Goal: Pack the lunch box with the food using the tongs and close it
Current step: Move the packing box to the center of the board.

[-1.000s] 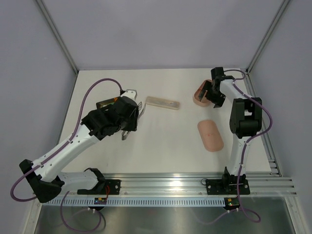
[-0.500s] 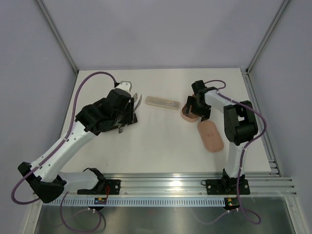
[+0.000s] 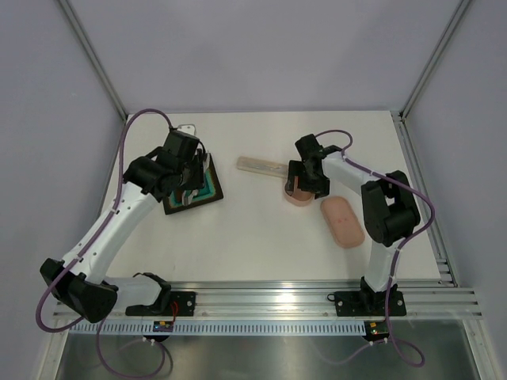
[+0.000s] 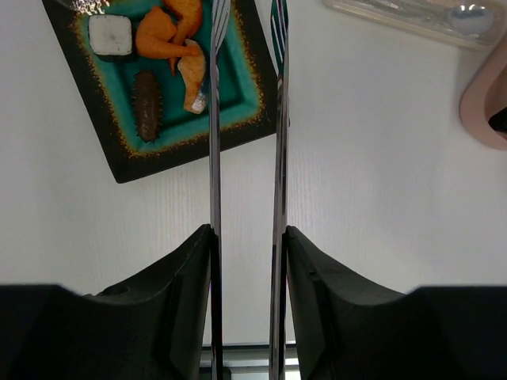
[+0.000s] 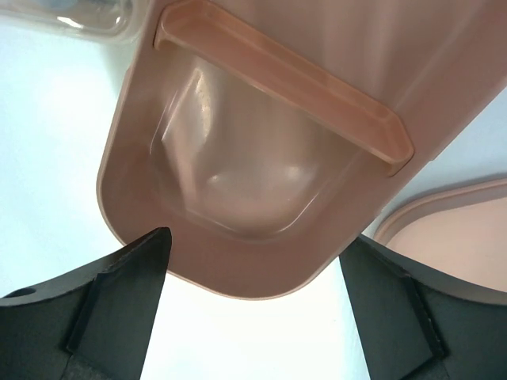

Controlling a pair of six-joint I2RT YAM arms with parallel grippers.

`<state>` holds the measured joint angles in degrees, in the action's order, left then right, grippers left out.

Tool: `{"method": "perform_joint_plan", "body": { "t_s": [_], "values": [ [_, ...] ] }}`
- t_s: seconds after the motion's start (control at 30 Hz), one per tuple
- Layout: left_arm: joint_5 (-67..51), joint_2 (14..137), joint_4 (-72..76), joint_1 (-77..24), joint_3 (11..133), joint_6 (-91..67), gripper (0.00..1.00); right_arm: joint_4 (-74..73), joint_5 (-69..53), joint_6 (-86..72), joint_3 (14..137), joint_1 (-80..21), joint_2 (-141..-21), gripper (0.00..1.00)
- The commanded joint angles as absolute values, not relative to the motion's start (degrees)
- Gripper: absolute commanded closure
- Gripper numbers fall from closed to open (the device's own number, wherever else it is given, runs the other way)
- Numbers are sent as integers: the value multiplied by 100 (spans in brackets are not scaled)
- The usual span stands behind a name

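My left gripper (image 4: 245,229) is shut on the silvery tongs (image 4: 214,158). The two thin arms run parallel out from between my fingers. Their tips hang over the food on the tray: an orange piece (image 4: 162,36), a dark brown piece (image 4: 146,95) and a white one (image 4: 109,34). My right gripper (image 5: 255,237) is shut on one end of the open pink lunch box (image 5: 261,142), which fills that view and is empty inside. From above, the lunch box (image 3: 298,196) sits mid-table under that gripper (image 3: 305,180). Its lid (image 3: 342,220) lies flat just to the right.
The dark tray with a teal mat (image 3: 212,192) lies at the left under my left gripper (image 3: 188,170). A slim pale case (image 3: 261,166) lies between the tray and the lunch box, toward the back. Grey walls bound the table on three sides.
My left arm swung back and left, bringing the tongs over the tray. My right gripper carried the lunch box from the back right to the middle, beside the lid.
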<state>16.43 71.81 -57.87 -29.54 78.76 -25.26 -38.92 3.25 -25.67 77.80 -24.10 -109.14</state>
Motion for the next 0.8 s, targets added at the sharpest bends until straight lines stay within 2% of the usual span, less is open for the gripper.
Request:
{"method": "perform_joint_plan", "body": {
  "t_s": [0.0, 0.17, 0.3, 0.57, 0.77],
  "values": [
    [1433, 7163, -5458, -2681, 7875, -2435, 55, -4017, 114, -2382, 7857, -2479, -10547, 6],
    [1319, 7303, -5414, -2268, 7831, -2382, 53, -4130, -113, -2294, 7901, -2496, -10512, 5],
    [1204, 7418, -5361, -2057, 7770, -2373, 52, -4184, 175, -2417, 7796, -2584, -10328, 3],
    [1336, 7725, -5247, -1819, 7717, -2557, 51, -4236, 755, -2663, 7594, -2593, -9203, 1],
    [1503, 7998, -5159, -1775, 7726, -2777, 51, -4157, 659, -2830, 7278, -2593, -8500, 1]
  ]
}}
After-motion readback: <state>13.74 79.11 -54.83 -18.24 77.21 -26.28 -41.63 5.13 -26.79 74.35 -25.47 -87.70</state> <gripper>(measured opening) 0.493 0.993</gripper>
